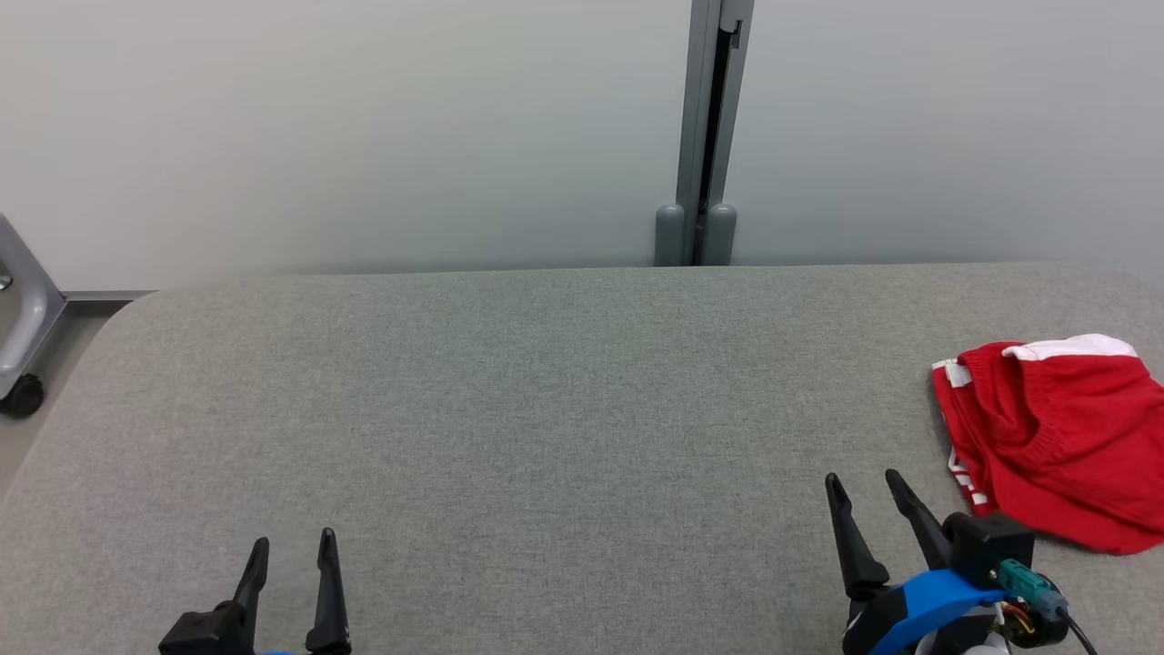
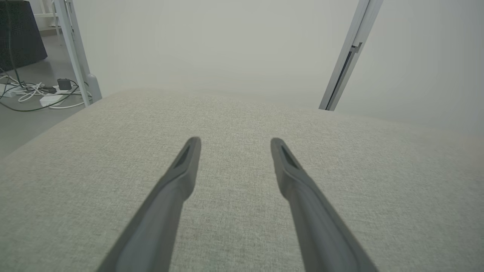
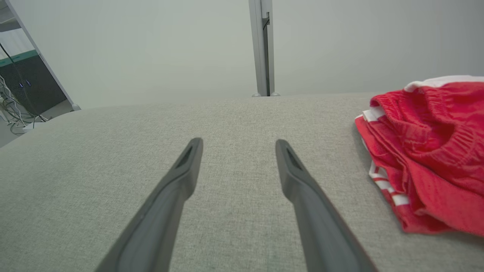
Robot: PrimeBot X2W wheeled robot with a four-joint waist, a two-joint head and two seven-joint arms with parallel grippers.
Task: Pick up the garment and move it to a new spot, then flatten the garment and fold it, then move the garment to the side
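Head view: the red garment [image 1: 1059,437] lies bunched at three o'clock on the table [image 1: 546,409]; the left gripper [image 1: 295,539] and right gripper [image 1: 862,476] stand wide, empty.

Left gripper [image 1: 293,539] low, jaws wide, nothing held; right gripper [image 1: 864,476] likewise spread, tilted slightly left.

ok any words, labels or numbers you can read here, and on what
None can be read.
The white marks along the left edge of the red garment may be lettering, but they are creased, partly hidden and too small to read.
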